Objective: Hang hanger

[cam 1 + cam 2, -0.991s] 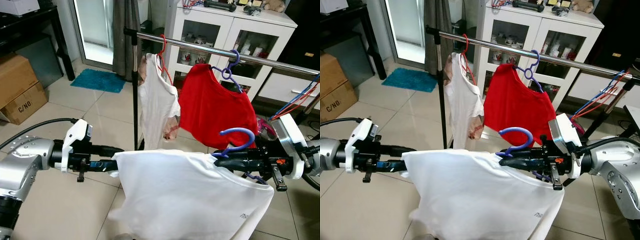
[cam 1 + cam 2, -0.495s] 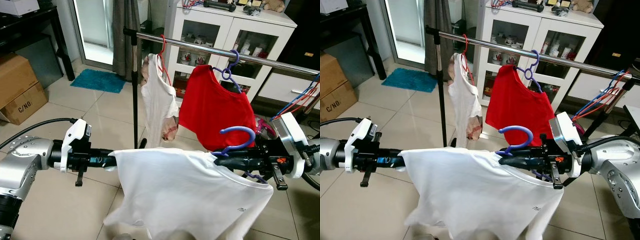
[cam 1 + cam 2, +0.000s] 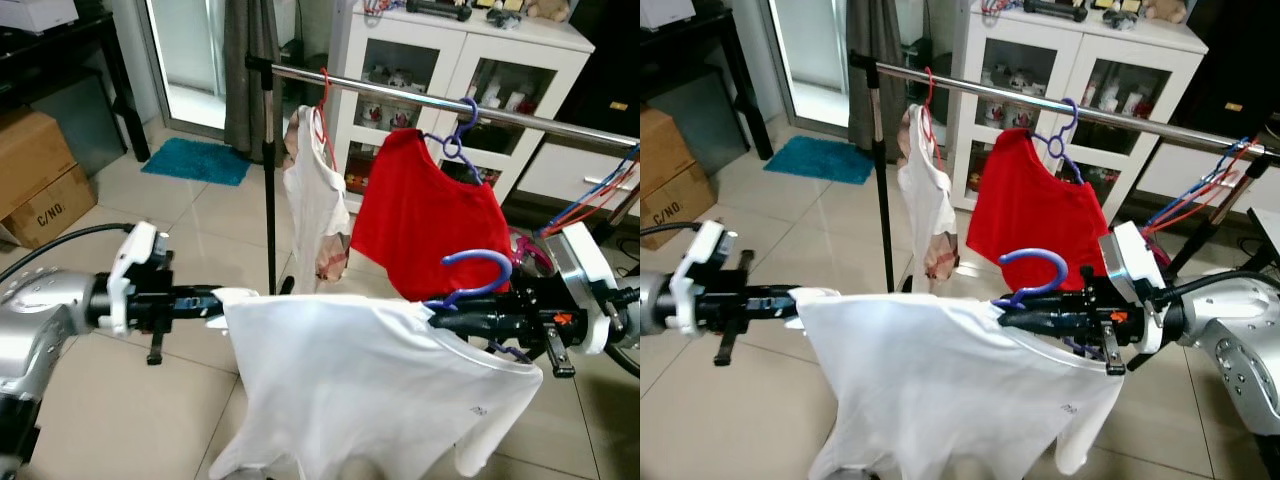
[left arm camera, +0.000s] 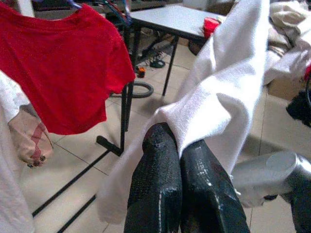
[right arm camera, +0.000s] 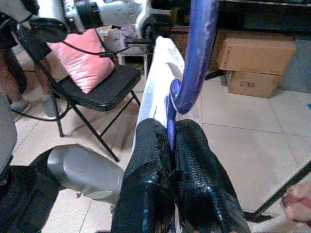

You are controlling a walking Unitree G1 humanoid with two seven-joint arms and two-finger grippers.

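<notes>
Hanger (image 3: 478, 268), blue plastic, stiff; I hold neck in right gripper (image 3: 440, 318), fingers pinched on it, below rail (image 3: 420, 95) at 12. White T-shirt (image 3: 370, 380) limp, light; left gripper (image 3: 215, 300) clamps sleeve at 9. Versus earlier: left arm raised slightly, shirt spread about the same.

White T-shirt (image 3: 370, 390) spread out front, plain white with a tiny dark mark on the chest. Its hanger (image 3: 478, 272) is blue-purple, hook curling up. Black fingers on the right gripper (image 3: 440, 320) and on the left gripper (image 3: 215, 297), silver arms behind them. On the shiny steel rail (image 3: 420, 100), a solid red T-shirt (image 3: 425, 225) on a purple hanger (image 3: 458, 135), and a white top with a pinkish print (image 3: 315, 200) on a red hanger (image 3: 325, 95). Teal mat (image 3: 198, 161), beige floor tiles (image 3: 150, 400), brown cardboard boxes (image 3: 40, 175), white cabinet (image 3: 460, 60).
</notes>
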